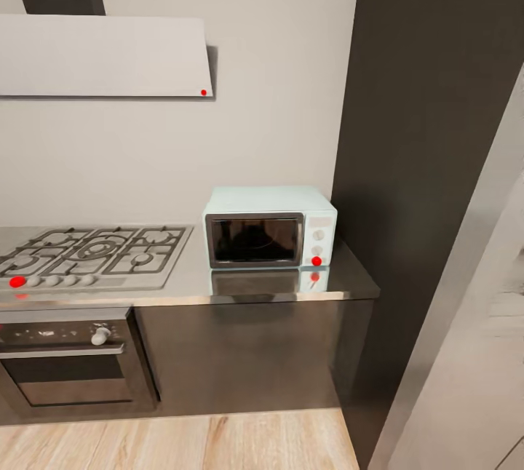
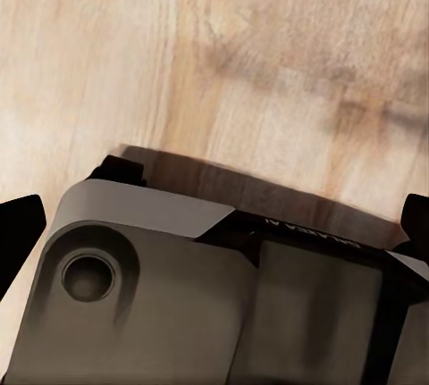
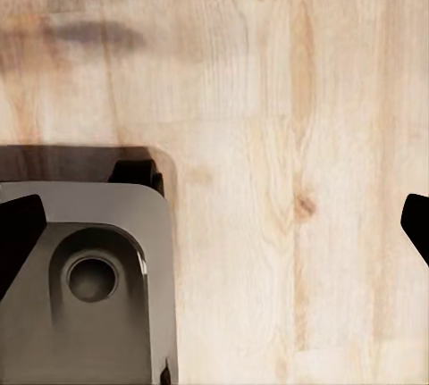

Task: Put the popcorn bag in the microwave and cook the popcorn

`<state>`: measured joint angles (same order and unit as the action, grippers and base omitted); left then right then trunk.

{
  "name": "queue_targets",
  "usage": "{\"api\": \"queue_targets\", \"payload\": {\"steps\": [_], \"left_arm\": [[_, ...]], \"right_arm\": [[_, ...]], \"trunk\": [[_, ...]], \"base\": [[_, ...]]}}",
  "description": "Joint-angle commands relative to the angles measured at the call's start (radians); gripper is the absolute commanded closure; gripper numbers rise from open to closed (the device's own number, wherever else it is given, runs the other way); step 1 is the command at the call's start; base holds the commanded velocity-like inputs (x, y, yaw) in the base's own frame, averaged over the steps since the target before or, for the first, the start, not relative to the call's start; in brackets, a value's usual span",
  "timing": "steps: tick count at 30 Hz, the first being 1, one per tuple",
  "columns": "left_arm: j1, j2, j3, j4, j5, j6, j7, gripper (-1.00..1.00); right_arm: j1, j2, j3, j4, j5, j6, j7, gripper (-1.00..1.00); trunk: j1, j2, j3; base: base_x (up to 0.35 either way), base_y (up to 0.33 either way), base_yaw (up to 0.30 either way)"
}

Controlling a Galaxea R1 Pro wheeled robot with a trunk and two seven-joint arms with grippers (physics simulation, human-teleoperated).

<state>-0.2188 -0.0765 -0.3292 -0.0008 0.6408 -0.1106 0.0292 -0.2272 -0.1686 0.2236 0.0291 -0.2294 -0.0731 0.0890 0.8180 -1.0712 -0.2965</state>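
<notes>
Head view: microwave [image 1: 269,227] sits on the countertop [image 1: 342,277], door shut, tucked near the tall dark cabinet [image 1: 429,164] at the slab's right end. Gas hob [image 1: 91,255] to its left, oven [image 1: 69,357] below the hob, white hood [image 1: 105,55] above. Popcorn bag: not located on the visible stretch of counter; position can't be stated from these views.

Left gripper [image 2: 214,224]: dark fingertips at opposite edges of the wrist view, well apart, nothing between them; wood floor [image 2: 268,63] beyond, robot base [image 2: 179,296] underneath. Right gripper [image 3: 214,224]: same condition, tips wide apart, empty, pointing down at floor [image 3: 286,135].

Assessment: approach/search phase, no grasp made, approx. nothing of the task done.

Risks:
- Bag unseen, so base may be heading for the wrong stretch of counter; needs a look further along before committing.
- Microwave is close to the tall cabinet; the right arm has little room on that side and could strike the cabinet when working the door.
- Arms hang low; raising them near the counter edge could clip the slab or cabinet fronts.
- Red-marked knob [image 1: 316,260] is small; a misjudged press could shove the light microwave back.
</notes>
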Motion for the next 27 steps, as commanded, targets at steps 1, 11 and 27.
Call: {"api": "queue_targets", "payload": {"steps": [1, 11, 27], "left_arm": [[-0.001, 0.0, -0.008, 0.001, 0.007, -0.003, 0.003, -1.0], [-0.001, 0.0, -0.008, 0.001, 0.008, -0.003, 0.009, -1.0], [-0.001, 0.001, -0.008, -0.001, 0.007, -0.008, 0.011, -1.0]], "right_arm": [[-0.001, -0.001, 0.008, 0.003, -0.01, -0.006, 0.002, -1.0], [-0.001, 0.035, 0.009, -0.1, -0.005, -0.001, -0.043, -1.0], [-0.513, 0.16, -0.002, -0.554, 0.053, 0.53, -0.123, -1.0]], "trunk": [[0.0, -0.001, -0.001], [0.0, -0.001, -0.001], [0.0, -0.001, -0.001]], "base": [[0.0, -0.01, 0.0], [0.0, -0.001, 0.0], [0.0, 0.0, 0.0]]}}
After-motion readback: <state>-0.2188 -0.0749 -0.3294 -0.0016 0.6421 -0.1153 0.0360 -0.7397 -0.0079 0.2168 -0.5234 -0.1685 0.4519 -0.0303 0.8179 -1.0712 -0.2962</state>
